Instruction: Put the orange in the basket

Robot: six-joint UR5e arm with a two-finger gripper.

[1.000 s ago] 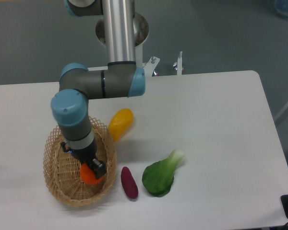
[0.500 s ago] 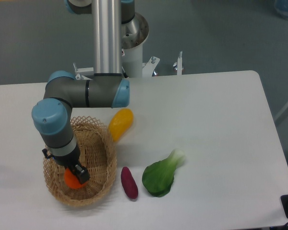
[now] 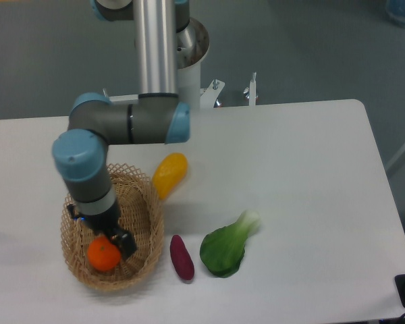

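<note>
The orange (image 3: 102,256) lies on the floor of the wicker basket (image 3: 151,210), at the front left of the table. Almost all of its round top shows. My gripper (image 3: 115,240) hangs inside the basket just above and to the right of the orange. It looks open, with one dark finger (image 3: 127,245) beside the fruit and nothing gripped. The arm's wrist hides the middle of the basket and the other finger.
A long yellow fruit (image 3: 169,173) lies just behind the basket's right rim. A purple sweet potato (image 3: 181,257) and a green leafy vegetable (image 3: 226,247) lie to the right of the basket. The arm's base column (image 3: 155,47) stands at the table's back edge.
The gripper carried the orange leftward inside the basket, then let it go. The arm has since shifted slightly right, leaving the orange lying mostly uncovered.
</note>
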